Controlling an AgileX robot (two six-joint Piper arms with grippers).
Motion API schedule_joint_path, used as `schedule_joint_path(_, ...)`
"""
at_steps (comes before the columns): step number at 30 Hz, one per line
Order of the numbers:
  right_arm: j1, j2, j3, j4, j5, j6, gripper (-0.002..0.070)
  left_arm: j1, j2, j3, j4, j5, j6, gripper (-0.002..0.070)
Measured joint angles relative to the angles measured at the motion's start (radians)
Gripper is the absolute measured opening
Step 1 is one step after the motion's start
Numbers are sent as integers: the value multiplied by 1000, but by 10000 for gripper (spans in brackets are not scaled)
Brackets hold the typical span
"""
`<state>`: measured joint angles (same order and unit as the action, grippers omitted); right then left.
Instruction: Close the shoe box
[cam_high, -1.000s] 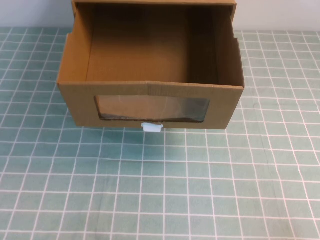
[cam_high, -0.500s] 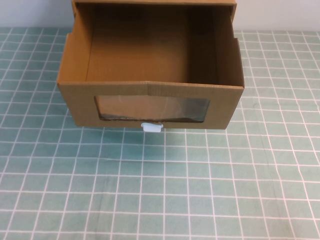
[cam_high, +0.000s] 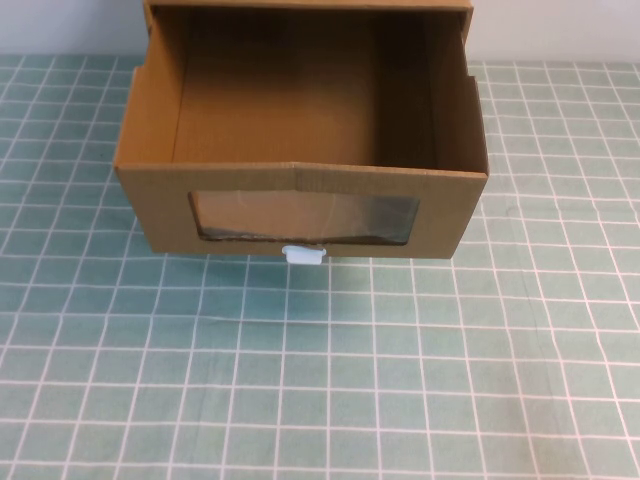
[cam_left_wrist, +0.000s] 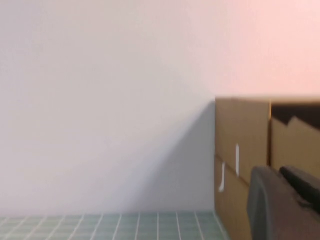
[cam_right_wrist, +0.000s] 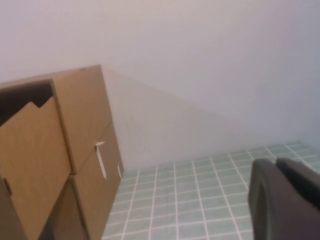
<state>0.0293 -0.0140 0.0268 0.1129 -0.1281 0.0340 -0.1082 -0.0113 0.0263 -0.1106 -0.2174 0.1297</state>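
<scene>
While the box (cam_high: 300, 150) sits pulled open at upper centre of the counter (cam_high: 320, 380) | left claw (cam_left_wrist: 285, 205), right claw (cam_right_wrist: 285, 200): both shut, holding nothing | risk: an off-centre push could skew the drawer and jam it.

Even bright light, soft shadows; wrist views slightly blurred

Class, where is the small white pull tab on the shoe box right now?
In the high view, the white pull tab sits centrally, just below the clear window in the pulled-out shoe box front, over the green grid mat.
</scene>
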Motion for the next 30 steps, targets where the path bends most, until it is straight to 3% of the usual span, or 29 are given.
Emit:
schedule_joint_path(7,0,0,0,2,-55,0,-11,0,0,0,0,-71,-3,-3)
schedule_joint_path(11,0,0,0,8,-232,62,-11,0,0,0,-2,-138,-21,-3)
schedule_joint_path(15,0,0,0,14,-512,164,-11,0,0,0,-9,-347,-138,-3)
schedule_joint_path(18,0,0,-38,22,-581,267,-11,0,-2,-8,-12,-527,-202,-3)
schedule_joint_path(23,0,0,-253,22,-490,332,-11,0,-3,-186,-19,-496,-222,-3)
schedule_joint_path(30,0,113,-699,22,-120,339,-11,0,153,-591,-19,-279,-225,-3)
